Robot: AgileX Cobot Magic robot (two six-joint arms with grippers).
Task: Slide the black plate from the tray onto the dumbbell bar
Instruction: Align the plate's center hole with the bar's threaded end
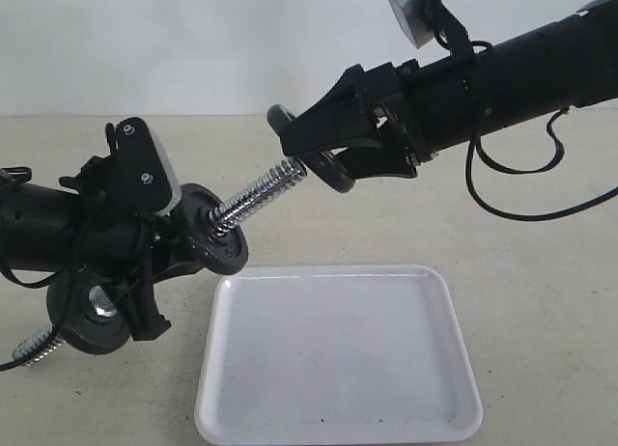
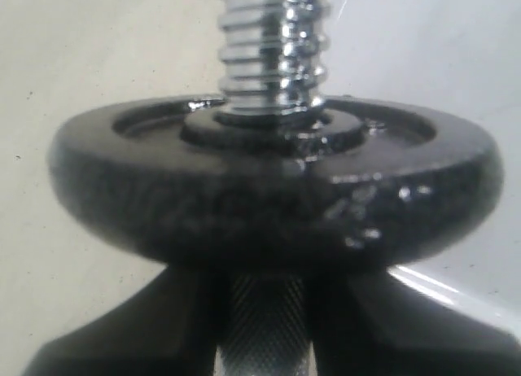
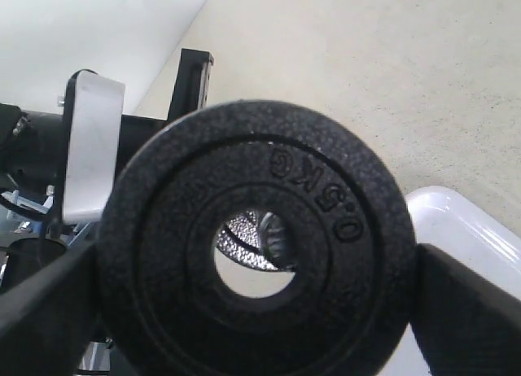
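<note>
- exterior view: the white tray (image 1: pixel 338 407) lies flat on the bench (image 1: pixel 541 272), with nothing in it.
- the left gripper (image 1: pixel 145 258) is closed around the middle of the dumbbell bar (image 1: pixel 256 195) and holds it tilted, its threaded end rising toward the right.
- one disc (image 1: pixel 214 229) sits on the bar just above that grip, and a second disc (image 1: pixel 92 316) sits lower, near the bar's other end.
- the right gripper (image 1: pixel 307 149) reaches in from the right with its jaws spread wide and clamped on the rim of the black plate (image 1: pixel 333 171).
- the plate is off the tray, up in the air beyond the tray's far edge, seen nearly edge-on, with the bar's threaded tip right at its face.
- left wrist view: the disc (image 2: pixel 277 189) fills the picture, with the chrome thread (image 2: pixel 273 50) coming out of its centre.
- below it the knurled grip of the bar (image 2: pixel 264 335) runs between the two dark fingers (image 2: pixel 122 343), which press on it from both sides.
- right wrist view: the black plate (image 3: pixel 163 254) faces the camera, gripped at opposite edges by the fingers (image 3: pixel 464 311).
- the bar's tip (image 3: pixel 273 242) shows through the centre hole, a little off centre; whether it has entered the hole cannot be told.
- a corner of the tray (image 3: pixel 464 221) shows behind the plate.
</note>
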